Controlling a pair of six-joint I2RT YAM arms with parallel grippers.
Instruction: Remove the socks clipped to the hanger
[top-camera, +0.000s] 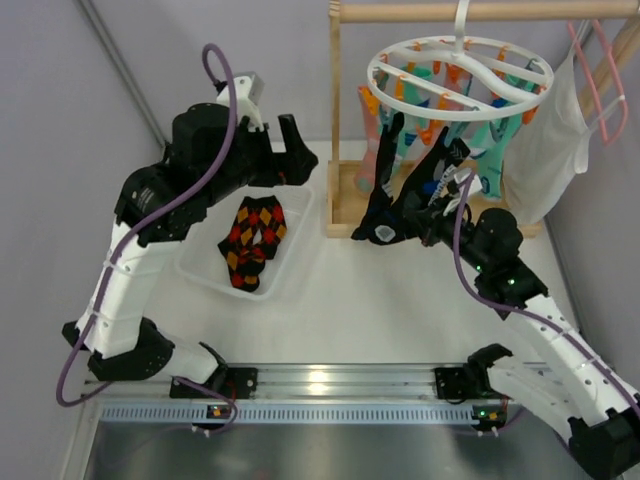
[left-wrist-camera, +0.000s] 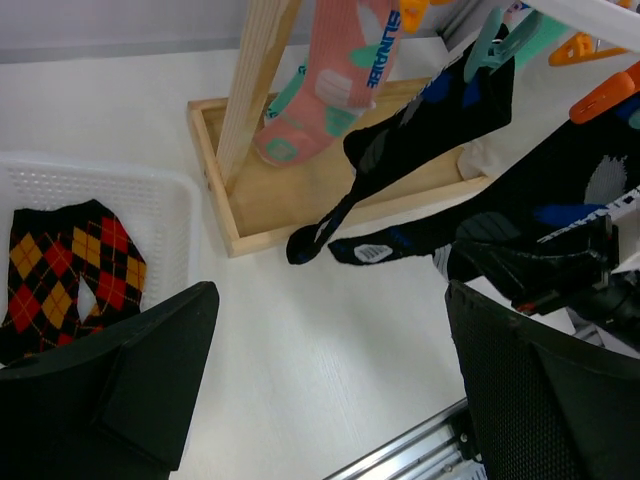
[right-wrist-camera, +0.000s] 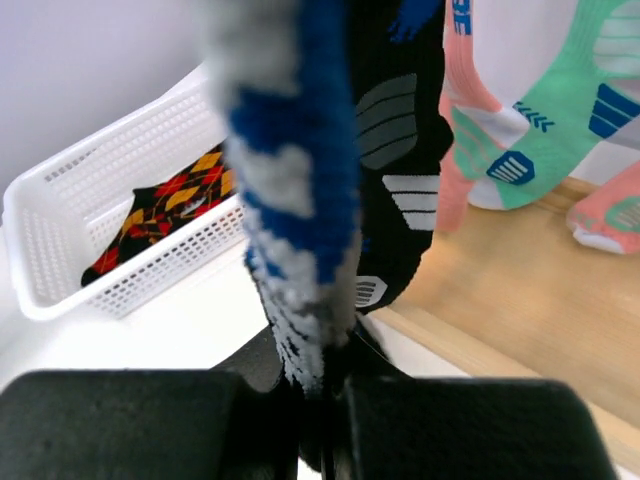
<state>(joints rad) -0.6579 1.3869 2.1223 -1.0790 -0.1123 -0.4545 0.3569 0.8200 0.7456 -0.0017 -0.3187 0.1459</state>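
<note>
Upper right of the top view: the hanger (top-camera: 373, 70), hung by its hook from a wooden rail (top-camera: 400, 12), ring about level, orange and teal clips under it. Below the ring, a close bunch of pink socks (left-wrist-camera: 335, 80), teal socks (right-wrist-camera: 560, 110) and black ones with blue marks, all dangling over the wooden base tray (left-wrist-camera: 300, 200) of the stand. Just right of the hanger, a white cloth (top-camera: 550, 150).

Right gripper (top-camera: 420, 225): reaches in under the ring from the near side and pinches the lower part of one black sock (top-camera: 432, 178). In the right wrist view, clenched tight on blue, white and black knit, the fabric rising straight up out of the jaws. Upper end of this sock up near the clips; cannot tell whether a clip bites it.

Left gripper (left-wrist-camera: 330, 390): hovers over the far end of the white basket (top-camera: 200, 265), fingers spread wide, nothing between them. On the basket floor, the argyle socks (top-camera: 255, 240), lying flat.
</note>
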